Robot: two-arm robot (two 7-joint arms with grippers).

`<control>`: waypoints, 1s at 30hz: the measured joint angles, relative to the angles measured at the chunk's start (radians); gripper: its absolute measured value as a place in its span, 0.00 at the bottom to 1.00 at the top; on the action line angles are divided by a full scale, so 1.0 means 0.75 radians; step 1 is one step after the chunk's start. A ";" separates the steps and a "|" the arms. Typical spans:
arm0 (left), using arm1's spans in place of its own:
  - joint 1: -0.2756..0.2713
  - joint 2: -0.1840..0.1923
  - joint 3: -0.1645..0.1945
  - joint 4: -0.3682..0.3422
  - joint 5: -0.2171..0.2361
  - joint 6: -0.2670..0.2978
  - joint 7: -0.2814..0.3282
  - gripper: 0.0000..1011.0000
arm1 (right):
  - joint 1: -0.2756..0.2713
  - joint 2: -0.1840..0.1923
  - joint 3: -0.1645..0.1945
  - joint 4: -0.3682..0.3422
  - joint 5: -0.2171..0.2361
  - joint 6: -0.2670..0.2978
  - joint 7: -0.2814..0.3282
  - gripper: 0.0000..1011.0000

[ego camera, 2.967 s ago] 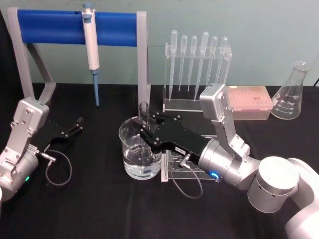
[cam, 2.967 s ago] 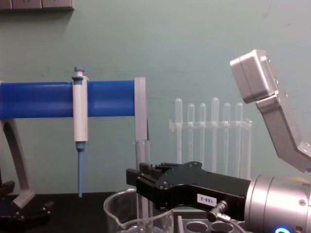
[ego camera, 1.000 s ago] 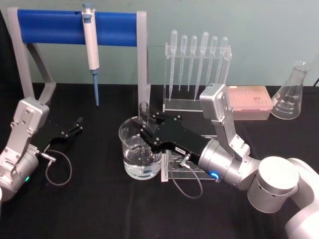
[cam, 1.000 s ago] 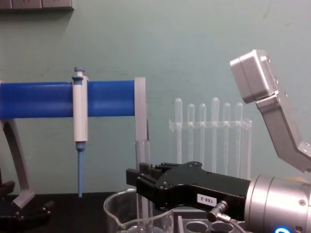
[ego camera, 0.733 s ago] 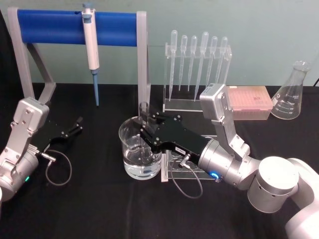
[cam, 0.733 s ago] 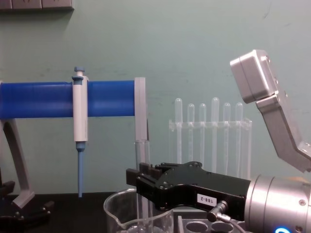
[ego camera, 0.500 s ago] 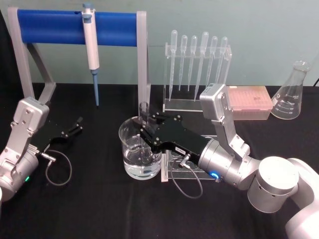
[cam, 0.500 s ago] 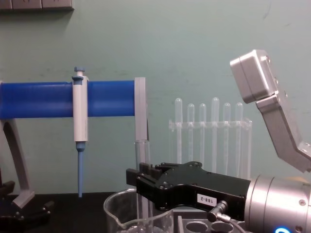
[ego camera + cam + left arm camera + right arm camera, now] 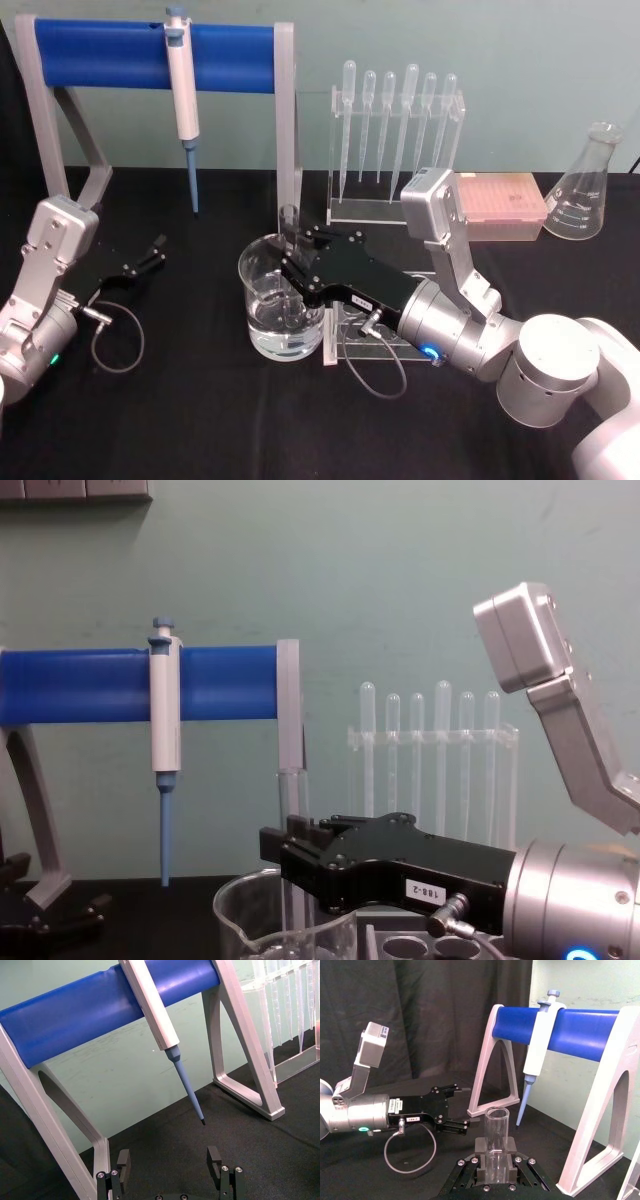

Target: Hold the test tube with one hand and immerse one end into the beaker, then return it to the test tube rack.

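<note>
The clear test tube (image 9: pixel 289 228) stands upright with my right gripper (image 9: pixel 293 262) shut on it, its open rim above the black jaws. Its lower part reaches down inside the wide glass beaker (image 9: pixel 262 318), which holds some clear liquid. From the chest, the test tube (image 9: pixel 291 795) rises behind the beaker rim (image 9: pixel 240 908), with the right gripper (image 9: pixel 278 848) across it. In the right wrist view the test tube (image 9: pixel 496 1132) sits between the jaws. My left gripper (image 9: pixel 150 256) rests open on the table at the left, its fingers (image 9: pixel 214 1157) spread with nothing between them.
A white-and-blue pipettor (image 9: pixel 181 95) hangs on the blue-bar stand (image 9: pixel 100 52) at the back left. The pipette rack (image 9: pixel 395 140), a pink box (image 9: pixel 498 200) and a conical flask (image 9: pixel 583 190) stand at the back right. A clear rack (image 9: pixel 350 335) lies under my right arm.
</note>
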 joint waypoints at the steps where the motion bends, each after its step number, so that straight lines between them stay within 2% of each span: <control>1: 0.000 0.000 0.000 0.000 0.000 0.000 0.000 0.99 | 0.000 0.000 0.000 0.000 0.000 0.000 0.000 0.22; 11: 0.000 0.000 0.000 0.000 0.000 0.000 0.000 0.99 | 0.000 0.000 0.000 -0.001 0.000 0.000 0.000 0.22; 15: 0.000 0.000 0.000 0.000 0.000 0.000 0.000 0.99 | -0.006 0.010 0.014 -0.051 -0.002 0.004 0.000 0.22; 25: 0.000 0.000 0.000 0.000 0.000 0.000 0.000 0.99 | -0.034 0.081 0.081 -0.327 0.001 0.054 -0.024 0.22; 30: 0.000 0.000 0.000 0.000 0.000 0.000 0.000 0.99 | -0.095 0.140 0.150 -0.478 0.037 0.058 -0.051 0.22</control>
